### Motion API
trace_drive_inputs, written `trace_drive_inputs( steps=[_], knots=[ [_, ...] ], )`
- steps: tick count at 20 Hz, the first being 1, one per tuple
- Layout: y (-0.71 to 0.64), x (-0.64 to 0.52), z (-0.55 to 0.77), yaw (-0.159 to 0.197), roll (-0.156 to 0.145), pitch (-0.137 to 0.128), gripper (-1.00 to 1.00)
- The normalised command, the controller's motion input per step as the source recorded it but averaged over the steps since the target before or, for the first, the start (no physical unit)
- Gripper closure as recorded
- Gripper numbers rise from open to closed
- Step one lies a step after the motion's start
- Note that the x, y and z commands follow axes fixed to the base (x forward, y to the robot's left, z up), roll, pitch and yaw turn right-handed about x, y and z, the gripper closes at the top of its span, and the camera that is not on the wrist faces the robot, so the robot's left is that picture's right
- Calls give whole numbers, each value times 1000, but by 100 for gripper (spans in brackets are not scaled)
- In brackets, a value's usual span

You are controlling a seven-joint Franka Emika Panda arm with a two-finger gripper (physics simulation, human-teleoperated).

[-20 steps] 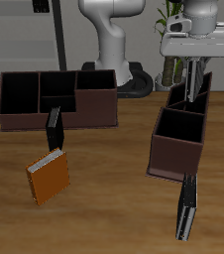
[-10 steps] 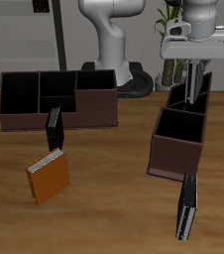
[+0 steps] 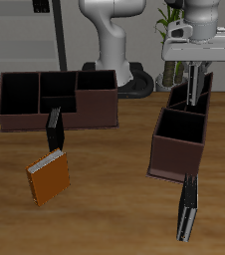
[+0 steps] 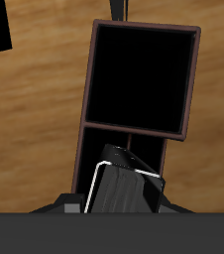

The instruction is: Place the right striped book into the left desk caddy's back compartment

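Nearest the front edge, at 5 o'clock from the table's centre, a dark slim book (image 3: 188, 207) stands upright. An orange book (image 3: 49, 178) lies at 8 o'clock. The left desk caddy (image 3: 176, 154) stands at 3 o'clock, its tall square section nearer. At 10 o'clock is a wide brown caddy (image 3: 57, 112) with a dark book (image 3: 54, 129) upright against its front. At 2 o'clock the gripper (image 3: 193, 68) pinches the right striped book (image 3: 192, 90) upright, its lower end in the mouth of the back compartment (image 3: 175, 98). Against a second ago, gripper and book have barely moved.
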Motion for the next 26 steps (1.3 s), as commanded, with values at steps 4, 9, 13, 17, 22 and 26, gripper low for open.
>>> trace_drive_inputs(
  steps=[4,9,13,17,22,26],
  knots=[
    [53,-28,3,3,13,-11,100],
    [34,43,-35,3,10,4,100],
    [87,14,-26,10,16,-5,100],
    [-33,71,6,-1,4,-18,100],
    [8,48,-62,7,1,-2,100],
    [-9,94,-120,-7,-4,20,100]
  ],
)
